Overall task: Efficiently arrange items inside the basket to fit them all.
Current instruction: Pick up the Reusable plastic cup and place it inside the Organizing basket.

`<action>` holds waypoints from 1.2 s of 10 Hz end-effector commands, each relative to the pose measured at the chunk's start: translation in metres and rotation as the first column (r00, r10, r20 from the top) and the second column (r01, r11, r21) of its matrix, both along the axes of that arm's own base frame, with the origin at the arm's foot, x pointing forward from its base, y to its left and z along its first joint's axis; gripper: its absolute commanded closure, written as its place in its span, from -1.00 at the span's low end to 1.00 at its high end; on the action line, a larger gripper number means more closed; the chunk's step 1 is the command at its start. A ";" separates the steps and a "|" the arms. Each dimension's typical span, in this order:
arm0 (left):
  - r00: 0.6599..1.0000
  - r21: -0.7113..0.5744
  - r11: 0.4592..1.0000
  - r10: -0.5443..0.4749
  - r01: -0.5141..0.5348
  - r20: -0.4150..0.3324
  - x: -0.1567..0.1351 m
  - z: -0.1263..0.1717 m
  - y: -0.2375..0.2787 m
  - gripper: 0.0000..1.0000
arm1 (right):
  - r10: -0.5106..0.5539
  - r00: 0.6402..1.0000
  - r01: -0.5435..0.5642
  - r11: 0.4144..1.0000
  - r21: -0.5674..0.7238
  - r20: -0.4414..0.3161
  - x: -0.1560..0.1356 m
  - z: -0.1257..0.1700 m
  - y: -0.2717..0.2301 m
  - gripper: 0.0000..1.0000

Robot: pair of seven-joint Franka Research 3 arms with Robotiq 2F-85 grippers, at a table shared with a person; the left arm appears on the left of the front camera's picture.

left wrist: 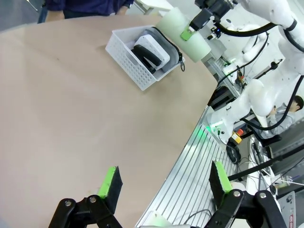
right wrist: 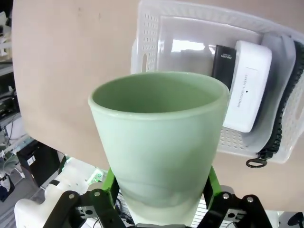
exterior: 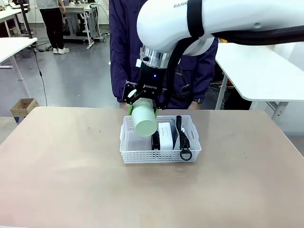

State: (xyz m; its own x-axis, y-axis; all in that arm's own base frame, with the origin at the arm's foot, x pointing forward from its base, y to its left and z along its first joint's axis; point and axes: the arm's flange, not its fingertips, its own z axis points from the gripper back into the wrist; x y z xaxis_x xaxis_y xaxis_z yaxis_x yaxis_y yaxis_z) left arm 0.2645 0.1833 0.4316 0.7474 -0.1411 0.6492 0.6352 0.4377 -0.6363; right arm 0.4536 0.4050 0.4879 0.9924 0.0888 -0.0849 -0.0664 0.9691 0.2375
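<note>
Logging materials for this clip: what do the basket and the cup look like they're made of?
Basket: white moulded plastic, judging by its thin lattice walls with regular holes and slightly glossy floor. Cup: pale green, smooth and matte with a thick rounded rim; likely plastic, possibly glazed ceramic, I can't tell which.

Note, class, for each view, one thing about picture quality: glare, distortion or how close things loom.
Front view: even light, a soft shadow under the basket. Left wrist view: wide-angle bending curves the table edge. Right wrist view: the pale green cup looms large near the lens, and a bright glare patch lies on the basket floor.
</note>
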 end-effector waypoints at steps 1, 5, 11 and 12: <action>1.000 -0.011 1.000 -0.006 0.006 0.021 -0.001 0.001 0.000 -0.94 | -0.005 1.000 0.005 1.000 0.003 0.007 -0.010 0.005 -0.010 -0.70; 1.000 -0.011 1.000 -0.006 0.006 0.021 -0.001 0.001 0.000 -0.94 | -0.171 0.980 0.176 0.983 -0.045 0.100 0.005 -0.007 0.002 -0.70; 1.000 -0.011 1.000 -0.006 0.006 0.021 -0.001 0.001 0.000 -0.94 | -0.150 0.980 0.163 0.982 -0.094 0.134 0.032 -0.068 0.013 -0.70; 1.000 -0.011 1.000 -0.006 0.006 0.021 -0.001 0.001 0.000 -0.94 | -0.140 0.983 0.152 0.983 -0.101 0.120 0.034 -0.080 0.014 -0.70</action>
